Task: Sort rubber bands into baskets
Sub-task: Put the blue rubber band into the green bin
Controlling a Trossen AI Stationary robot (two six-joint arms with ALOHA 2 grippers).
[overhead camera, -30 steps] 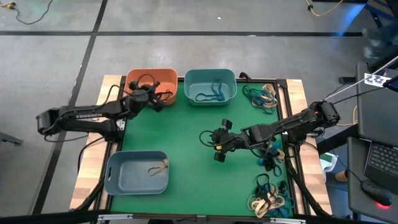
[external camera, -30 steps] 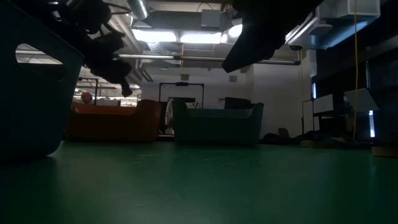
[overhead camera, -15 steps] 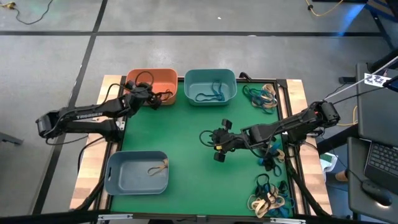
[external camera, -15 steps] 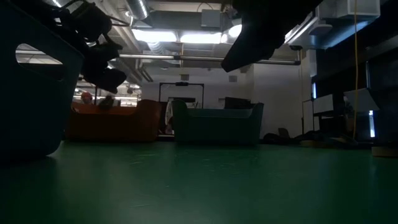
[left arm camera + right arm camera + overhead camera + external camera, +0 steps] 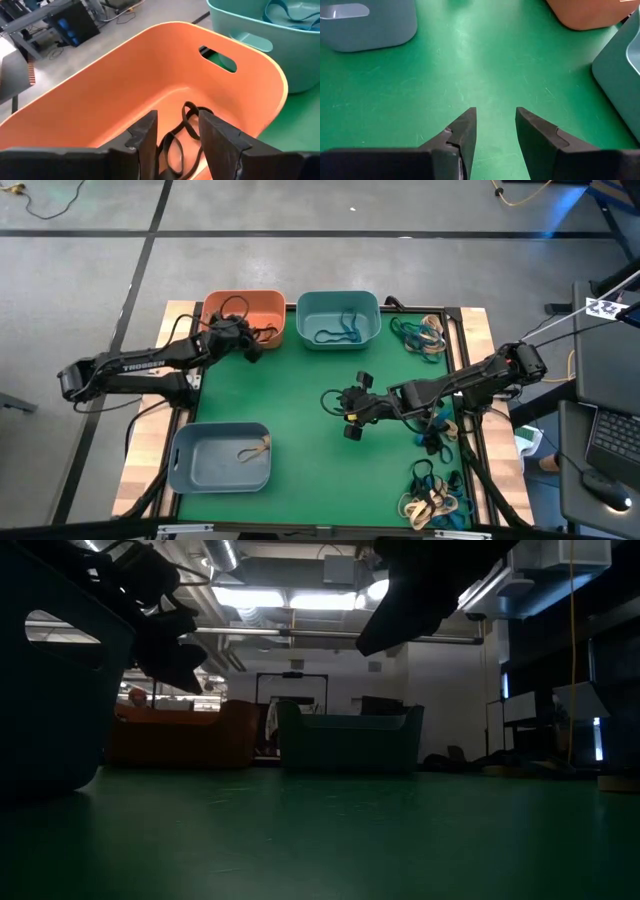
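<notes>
From above, light falls even and soft, shadows faint. At table height everything is dim — ceiling lamps [image 5: 300, 600] glare behind, leaving the near basket [image 5: 50, 690] a blurred silhouette. Wrist pictures are bright and sharp

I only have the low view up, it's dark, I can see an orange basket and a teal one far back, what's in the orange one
Observer: Black rubber bands lie on the floor of the orange basket. The left gripper is over them, jaws open, nothing between them.
Operator: And the teal one?
Observer: Blue-teal bands are in the teal basket.
Operator: Is there a third basket?
Observer: Yes, a grey-blue basket at the table's near left corner, holding one tan band.
Operator: Where's the right gripper?
Observer: The right gripper is over bare green mat mid-table, jaws open and empty.
</notes>
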